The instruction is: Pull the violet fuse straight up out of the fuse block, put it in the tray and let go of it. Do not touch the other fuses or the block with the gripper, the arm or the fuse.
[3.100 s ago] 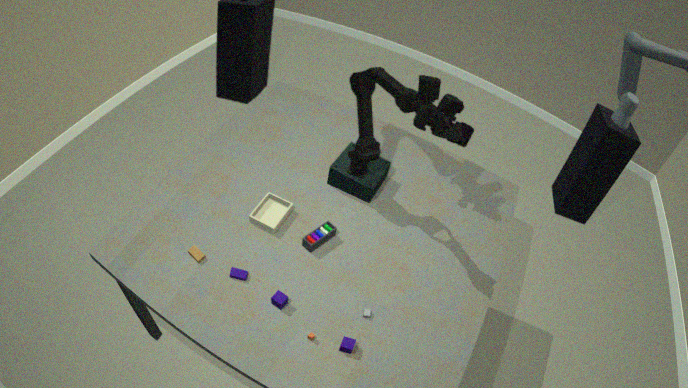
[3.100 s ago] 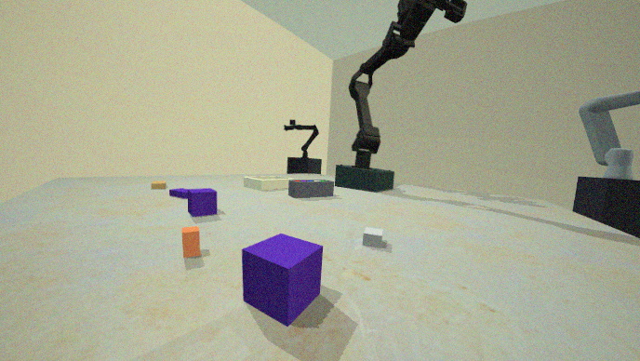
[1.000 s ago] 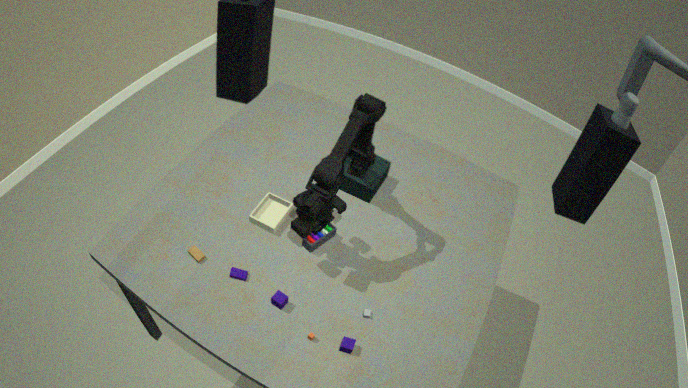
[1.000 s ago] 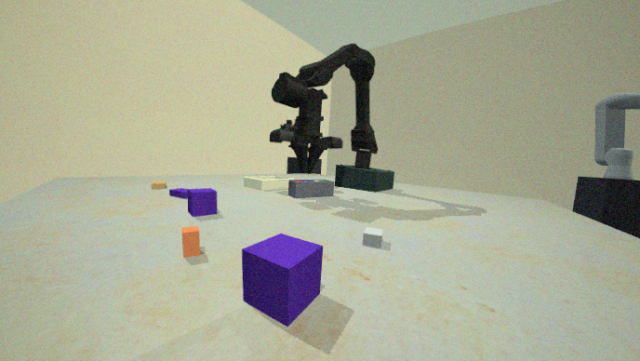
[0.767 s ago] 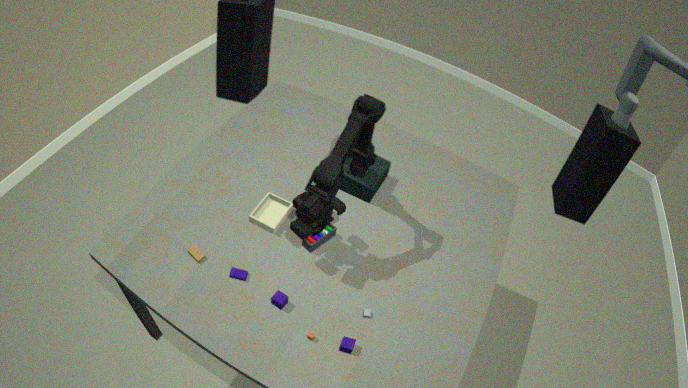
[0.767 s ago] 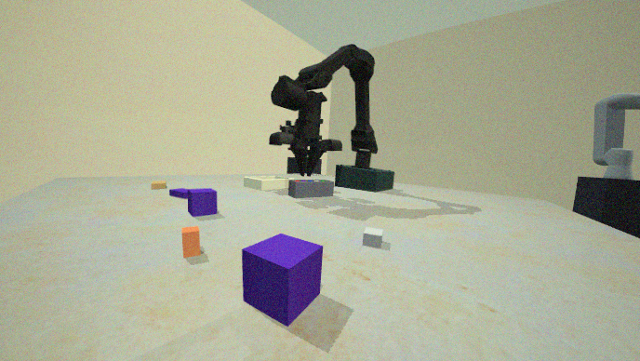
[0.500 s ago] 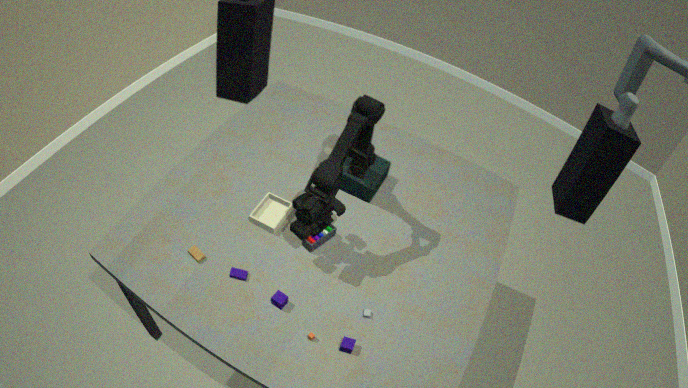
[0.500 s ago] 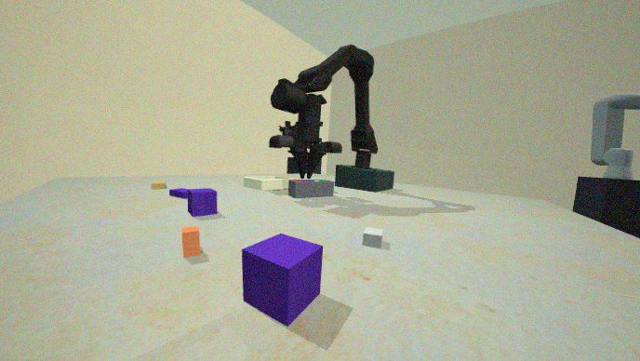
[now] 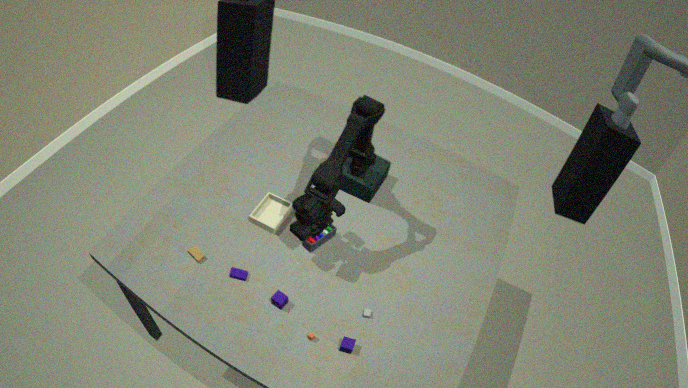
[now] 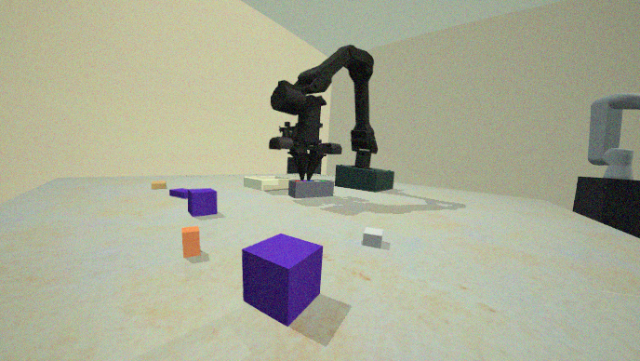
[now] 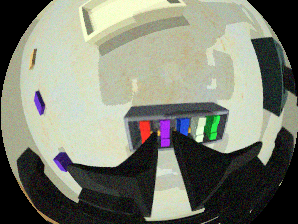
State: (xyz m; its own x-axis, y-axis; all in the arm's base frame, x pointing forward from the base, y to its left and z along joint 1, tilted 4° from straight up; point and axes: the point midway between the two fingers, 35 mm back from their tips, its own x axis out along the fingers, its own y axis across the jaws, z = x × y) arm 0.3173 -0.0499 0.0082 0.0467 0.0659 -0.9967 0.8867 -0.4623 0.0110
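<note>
You are looking at the gripper [image 11: 166,144] hanging point-down over the grey fuse block [image 10: 311,188] near the middle of the table [image 9: 450,280], its fingers set narrow and gripping nothing. The violet fuse [image 11: 164,132] is sitting in the block, second from the left in the wrist view, between the red fuse [image 11: 145,131] and the blue fuse [image 11: 184,128]. The cream tray [image 9: 270,212] is lying just beside the block.
</note>
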